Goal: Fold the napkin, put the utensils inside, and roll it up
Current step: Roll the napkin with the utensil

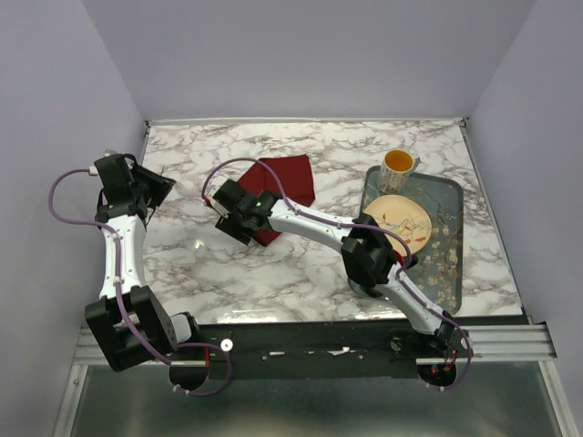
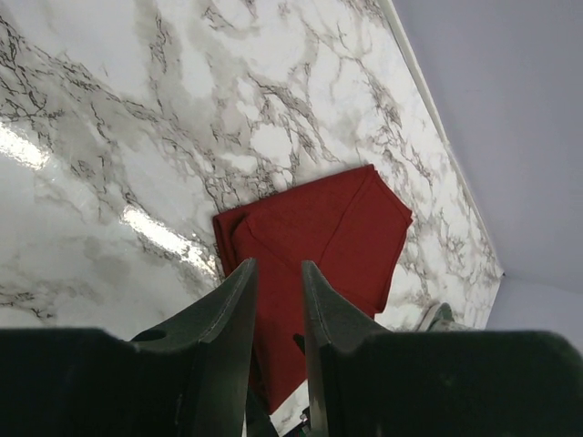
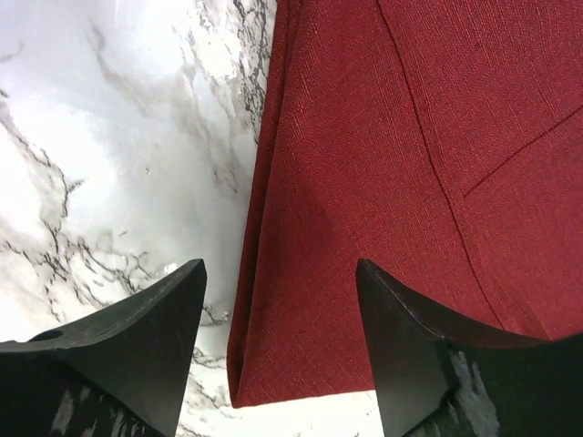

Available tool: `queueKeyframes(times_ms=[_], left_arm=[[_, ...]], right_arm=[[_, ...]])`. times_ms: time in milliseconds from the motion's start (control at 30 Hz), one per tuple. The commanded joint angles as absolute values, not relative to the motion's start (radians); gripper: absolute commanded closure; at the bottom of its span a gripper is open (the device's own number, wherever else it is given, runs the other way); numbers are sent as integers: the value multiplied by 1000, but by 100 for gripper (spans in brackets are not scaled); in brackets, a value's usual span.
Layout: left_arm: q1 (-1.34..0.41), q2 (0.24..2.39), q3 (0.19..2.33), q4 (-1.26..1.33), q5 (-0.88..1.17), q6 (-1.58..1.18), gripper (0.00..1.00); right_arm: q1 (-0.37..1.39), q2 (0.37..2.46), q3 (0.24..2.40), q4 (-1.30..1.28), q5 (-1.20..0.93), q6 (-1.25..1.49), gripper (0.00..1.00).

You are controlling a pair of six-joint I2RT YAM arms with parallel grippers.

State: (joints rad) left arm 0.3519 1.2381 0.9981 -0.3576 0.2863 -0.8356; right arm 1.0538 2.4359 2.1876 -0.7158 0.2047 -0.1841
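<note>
2 parted right end effector (image 3: 281,273) fingers (image 3: 137,346) flank napkin's (image 3: 392,164) folded edge.

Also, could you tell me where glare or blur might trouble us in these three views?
Left wrist: bright glare streaks on the glossy table, napkin sharp. Right wrist: the napkin's weave is crisp, marble beside it washed out near white. Top external: a small glare spot on the table left of the napkin, no noticeable blur.

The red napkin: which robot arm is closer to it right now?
Right. The right gripper is directly over the napkin, jaws open astride its folded edge. The left gripper sits well apart, near the left side of the table, merely pointed toward it.
</note>
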Motion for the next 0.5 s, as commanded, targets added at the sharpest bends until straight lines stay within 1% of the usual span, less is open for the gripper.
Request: queueKeyframes(times_ms=[0,33,167,467], left_arm=[[357,1258,999,-336,327,-839,66],[357,1259,1000,-339,328,-838,67],[356,1256,999,-334,328,-838,67],[357,1262,997,-336,337,-828,67]], right_arm=[[1060,2479,2238,-730,210,-184,30],[1060,2483,2238,-730,210,-186,34],[1060,2493,2238,-723,174,-181,41],[1060,2503,2224,-704,137,-164,36]])
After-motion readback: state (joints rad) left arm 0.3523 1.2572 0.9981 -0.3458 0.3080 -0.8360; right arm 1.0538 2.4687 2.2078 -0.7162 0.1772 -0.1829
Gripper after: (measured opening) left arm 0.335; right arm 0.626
